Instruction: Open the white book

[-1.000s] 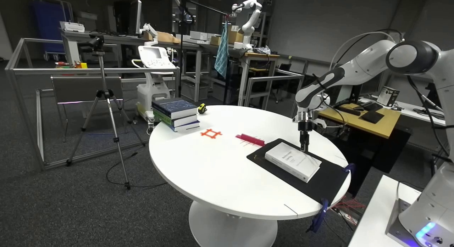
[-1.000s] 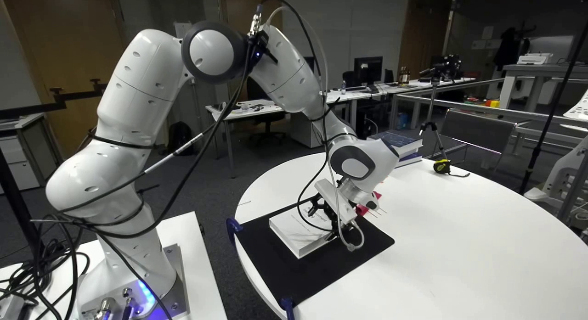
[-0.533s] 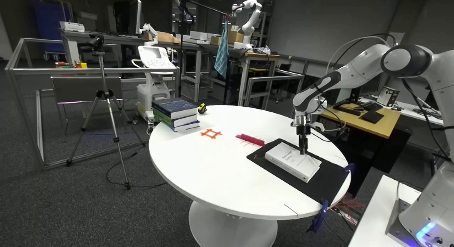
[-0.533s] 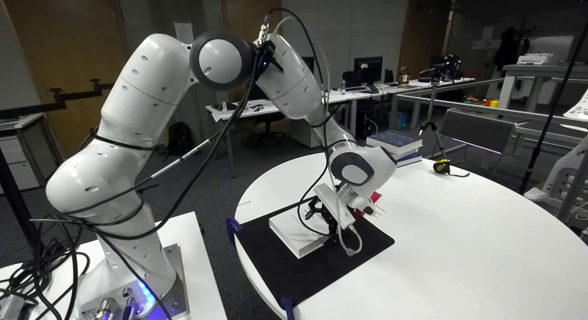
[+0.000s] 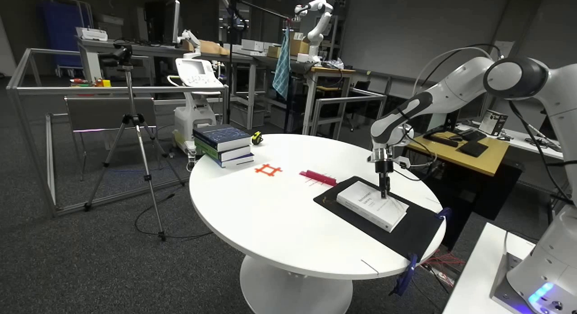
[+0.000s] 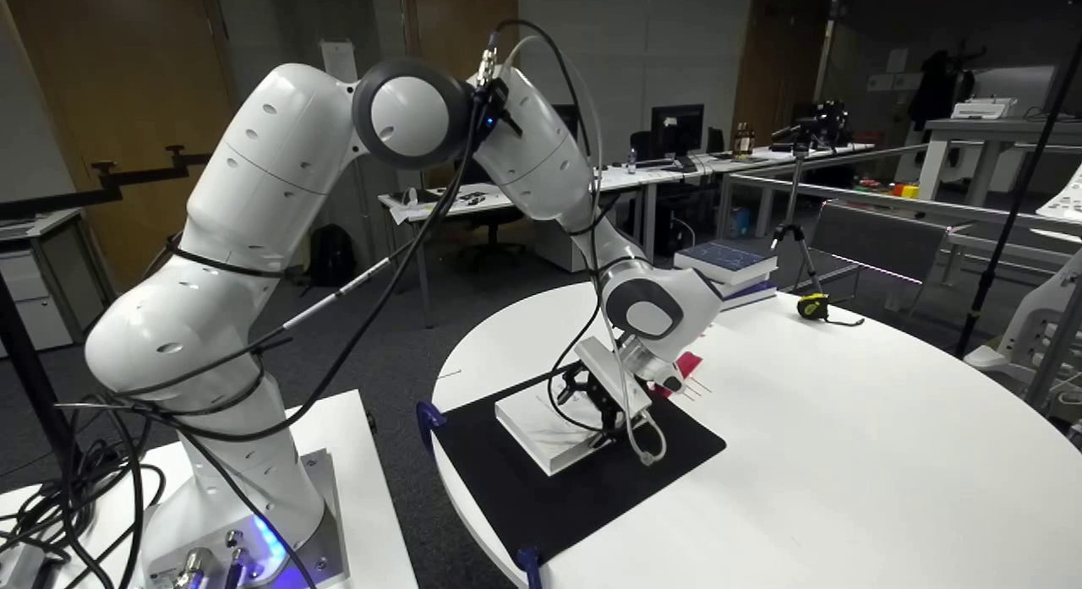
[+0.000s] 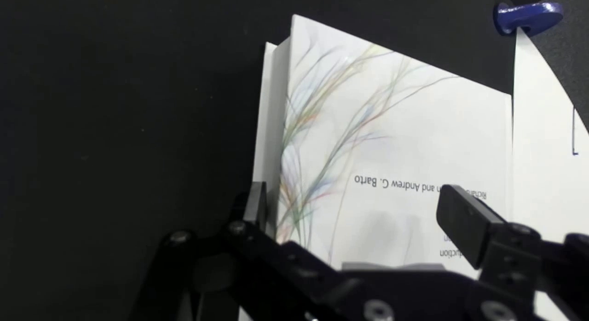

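The white book (image 5: 360,199) lies closed and flat on a black mat (image 6: 524,504); it also shows in an exterior view (image 6: 534,428). In the wrist view the book (image 7: 414,141) has thin coloured plant lines and dark print on its cover. My gripper (image 7: 353,194) is open and empty, low over the book. Its left finger (image 7: 256,206) is down beside the page edge, at the cover's overhang. I cannot tell whether it touches. Its right finger (image 7: 464,224) is over the cover. In both exterior views the gripper (image 5: 384,196) (image 6: 585,417) is at the book's edge.
Blue clamps (image 5: 405,275) (image 7: 529,17) hold the mat at the round white table's edge (image 5: 252,233). A red holder with thin sticks (image 5: 320,176), an orange frame (image 5: 268,170), a stack of dark books (image 5: 223,145) and a yellow tape measure (image 5: 257,138) stand farther off.
My gripper has come down and shifted slightly left over the book in both exterior views, mostly in the first half second. The book has not moved.
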Controlling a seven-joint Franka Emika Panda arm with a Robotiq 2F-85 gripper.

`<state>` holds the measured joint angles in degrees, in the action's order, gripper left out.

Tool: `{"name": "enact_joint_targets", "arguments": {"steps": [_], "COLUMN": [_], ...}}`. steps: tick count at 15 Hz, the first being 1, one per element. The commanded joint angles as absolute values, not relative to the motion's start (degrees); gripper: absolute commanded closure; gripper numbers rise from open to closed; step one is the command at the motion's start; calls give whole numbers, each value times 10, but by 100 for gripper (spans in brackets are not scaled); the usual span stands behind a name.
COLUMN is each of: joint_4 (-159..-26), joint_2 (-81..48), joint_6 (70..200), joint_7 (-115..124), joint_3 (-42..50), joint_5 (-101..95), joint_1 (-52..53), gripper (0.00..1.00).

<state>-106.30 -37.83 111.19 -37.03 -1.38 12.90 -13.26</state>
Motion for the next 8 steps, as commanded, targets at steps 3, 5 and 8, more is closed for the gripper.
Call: {"name": "enact_joint_targets", "arguments": {"steps": [3, 5, 8], "joint_4": [-1091, -1099, -1112], "joint_2": [-321, -305, -286], "joint_6": [1102, 1101, 1096], "joint_7": [-385, -388, -385], "joint_3": [-28, -31, -35], "joint_5": [113, 114, 121], "joint_1": [-131, -128, -125], "gripper": [0, 0, 0]}}
